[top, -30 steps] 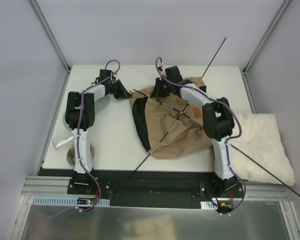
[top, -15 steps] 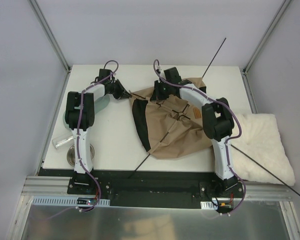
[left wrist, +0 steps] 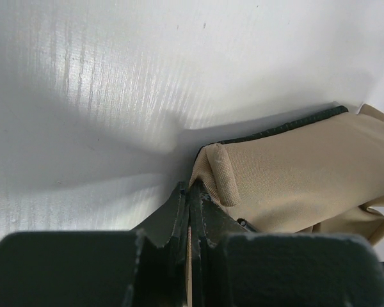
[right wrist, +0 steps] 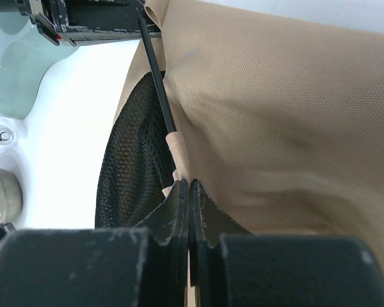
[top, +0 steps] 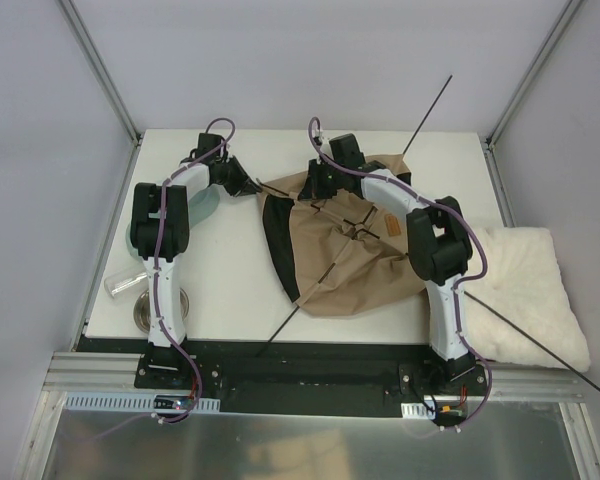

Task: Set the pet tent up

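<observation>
The pet tent [top: 345, 255] lies collapsed in the middle of the table, tan fabric with a black lining along its left side. A thin black pole [top: 428, 115] runs diagonally across it and past the front edge. My left gripper [top: 248, 187] is shut on the tent's far-left corner. In the left wrist view the left gripper [left wrist: 191, 192] pinches a folded tan edge of the tent [left wrist: 294, 173]. My right gripper [top: 320, 186] is shut on fabric at the tent's far edge. In the right wrist view the right gripper [right wrist: 189, 185] holds a tan strip beside black mesh [right wrist: 131, 160] and a pole [right wrist: 157, 73].
A fluffy cream cushion [top: 525, 290] hangs over the table's right edge, with another thin pole [top: 540, 358] crossing it. Under the left arm are a pale green dish [top: 205, 208], a clear cup [top: 120, 284] and a metal bowl [top: 143, 311].
The left gripper has barely moved the tent's far-left corner. The right gripper has barely shifted. Both stay shut on fabric.
</observation>
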